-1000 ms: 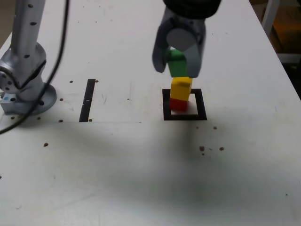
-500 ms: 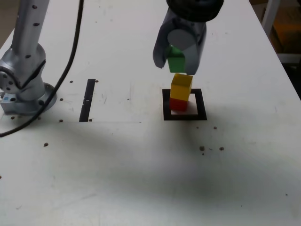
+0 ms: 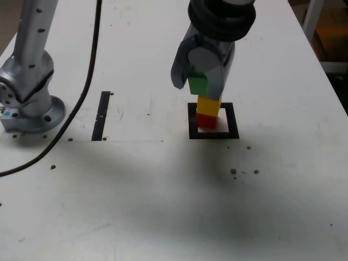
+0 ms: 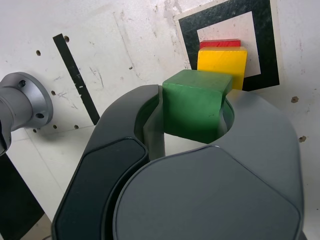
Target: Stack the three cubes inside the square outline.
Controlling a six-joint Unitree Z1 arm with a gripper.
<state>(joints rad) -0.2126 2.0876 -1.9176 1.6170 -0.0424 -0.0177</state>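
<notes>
A scuffed white table (image 3: 163,206) fills the view, a white frame (image 3: 312,22) beyond its far corner

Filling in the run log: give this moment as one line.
gripper: shut on green cube | position: above yellow cube on red cube | stack: in square outline

We see a lab bench: white table (image 3: 136,206) with black tape marks (image 3: 101,115) and a bolted arm base (image 3: 27,103).

My jaws are smooth, rounded grey shells under a ribbed black wrist collar (image 3: 222,15); my silver base (image 3: 30,81) has screw holes, trailing a black cable (image 3: 81,98).
</notes>
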